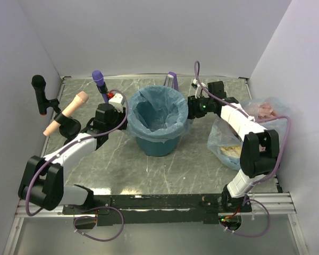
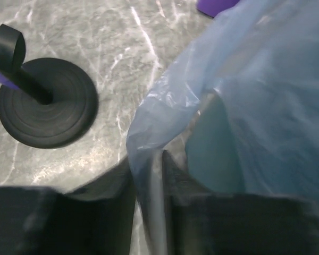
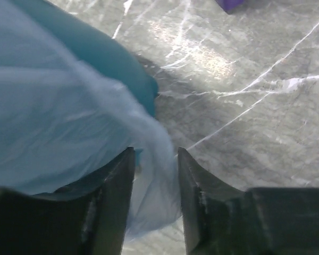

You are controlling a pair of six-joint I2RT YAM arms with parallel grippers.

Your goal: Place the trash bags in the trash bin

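The teal trash bin (image 1: 158, 144) stands mid-table, and the pale-blue trash bag (image 1: 157, 109) lines it, its edge folded out over the rim. At the bin's left rim sits my left gripper (image 1: 125, 120). In the left wrist view its jaws (image 2: 149, 162) stand slightly apart, a fold of the bag (image 2: 266, 79) hanging between them in front of the bin's wall (image 2: 212, 154). My right gripper (image 1: 191, 109) is at the right rim. Seen from the right wrist, this gripper (image 3: 153, 155) is open, with loose bag film (image 3: 53, 117) draped between the fingers beside the bin (image 3: 106, 58).
Three microphones stand on the left: a black one (image 1: 39, 85), a purple one (image 1: 99, 79) and a skin-coloured one (image 1: 69, 109). One round black stand base (image 2: 48, 103) lies close to the left gripper. A clear bag of yellow and pink items (image 1: 255, 122) rests at the right.
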